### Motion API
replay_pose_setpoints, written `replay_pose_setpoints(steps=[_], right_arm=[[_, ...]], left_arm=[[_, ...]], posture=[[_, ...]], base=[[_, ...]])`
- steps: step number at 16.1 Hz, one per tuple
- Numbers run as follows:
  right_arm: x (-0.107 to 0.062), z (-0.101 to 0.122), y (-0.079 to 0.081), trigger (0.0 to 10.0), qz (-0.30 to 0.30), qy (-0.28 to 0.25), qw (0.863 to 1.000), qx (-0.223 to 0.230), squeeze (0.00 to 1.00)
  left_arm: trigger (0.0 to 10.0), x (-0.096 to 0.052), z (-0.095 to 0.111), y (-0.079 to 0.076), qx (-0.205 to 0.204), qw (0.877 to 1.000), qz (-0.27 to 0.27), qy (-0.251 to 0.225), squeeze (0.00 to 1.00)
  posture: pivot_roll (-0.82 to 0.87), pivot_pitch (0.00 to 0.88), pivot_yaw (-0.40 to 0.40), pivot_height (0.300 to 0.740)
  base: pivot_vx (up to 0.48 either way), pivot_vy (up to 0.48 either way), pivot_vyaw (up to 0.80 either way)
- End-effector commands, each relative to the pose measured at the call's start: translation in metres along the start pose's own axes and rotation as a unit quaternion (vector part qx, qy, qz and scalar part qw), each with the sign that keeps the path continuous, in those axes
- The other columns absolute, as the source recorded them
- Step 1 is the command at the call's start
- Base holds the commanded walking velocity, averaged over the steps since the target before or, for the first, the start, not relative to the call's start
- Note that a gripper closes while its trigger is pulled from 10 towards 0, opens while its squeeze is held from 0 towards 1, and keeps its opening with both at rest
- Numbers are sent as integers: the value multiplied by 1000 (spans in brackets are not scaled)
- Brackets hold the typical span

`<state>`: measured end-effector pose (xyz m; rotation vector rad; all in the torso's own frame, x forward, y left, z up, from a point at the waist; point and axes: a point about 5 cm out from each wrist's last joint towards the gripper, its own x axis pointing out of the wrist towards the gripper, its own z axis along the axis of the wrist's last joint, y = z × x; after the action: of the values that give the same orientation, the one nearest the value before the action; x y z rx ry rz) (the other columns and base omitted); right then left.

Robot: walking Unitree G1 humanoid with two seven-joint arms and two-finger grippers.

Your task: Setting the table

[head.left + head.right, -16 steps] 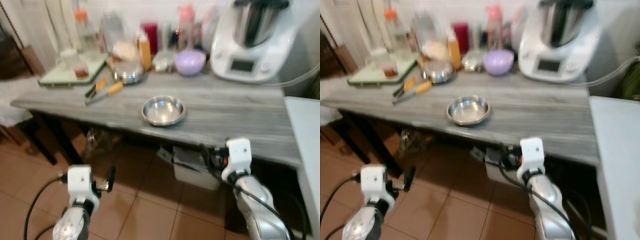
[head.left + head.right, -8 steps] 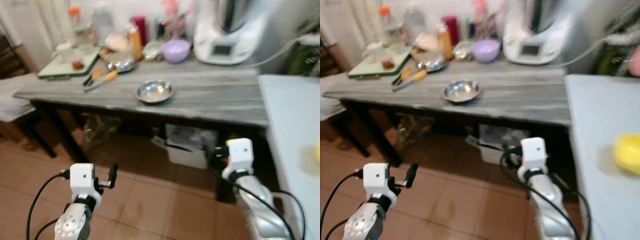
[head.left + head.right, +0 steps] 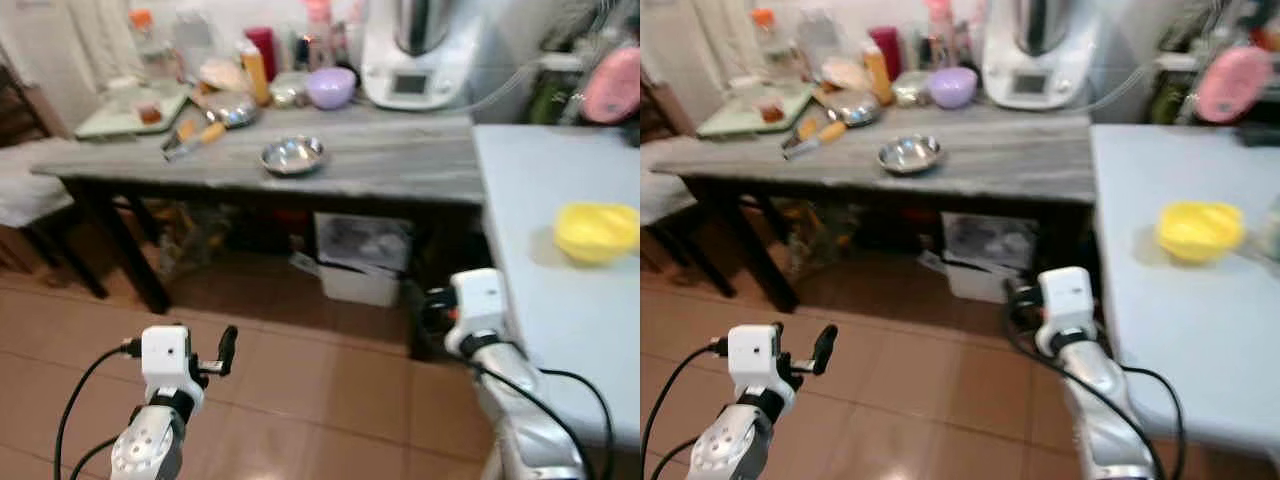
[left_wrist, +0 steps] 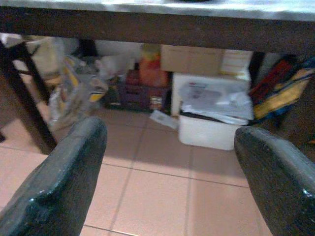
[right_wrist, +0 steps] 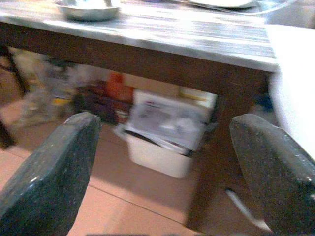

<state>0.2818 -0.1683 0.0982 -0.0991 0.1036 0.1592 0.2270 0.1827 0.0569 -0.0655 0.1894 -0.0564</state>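
- Upper centre of the head view, a round shiny steel bowl point(image 3: 292, 155) sits alone near the front edge of the grey wood-grain counter point(image 3: 400, 170), easy to reach.
- At right, a yellow plastic bowl point(image 3: 595, 230) rests on the pale blue table point(image 3: 540, 290), probably where places get set.
- Low in frame, the left hand point(image 4: 167, 167) and right hand point(image 5: 165, 167) hang spread and empty over the tiled floor point(image 3: 300, 350), carrying nothing.

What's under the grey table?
Under the grey table: a white bin of papers, a cardboard box, an orange jug and bags. Further back is shadowed; bin contents beneath the papers are hidden.
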Motion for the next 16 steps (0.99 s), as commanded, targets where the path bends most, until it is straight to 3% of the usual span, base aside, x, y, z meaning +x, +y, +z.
replay_pose_setpoints(steps=[1, 6, 16], right_arm=[[5, 6, 8, 10000, 14, -12, 1000, 4, 0], [7, 6, 7, 10000, 10, -10, 1000, 10, 0], [7, 9, 5, 10000, 6, -19, 1000, -3, 0]], left_arm=[[10000, -2, 1, 6, 9, 1000, 7, 0, 0], [10000, -1, 4, 3, 11, 1000, 5, -12, 0], [10000, 4, 11, -12, -13, 999, -18, -32, 0]], posture=[[-196, 0, 66, 740], [-198, 0, 69, 740], [-208, 0, 73, 740]], base=[[-319, 0, 0], [-252, 0, 0], [0, 0, -647]])
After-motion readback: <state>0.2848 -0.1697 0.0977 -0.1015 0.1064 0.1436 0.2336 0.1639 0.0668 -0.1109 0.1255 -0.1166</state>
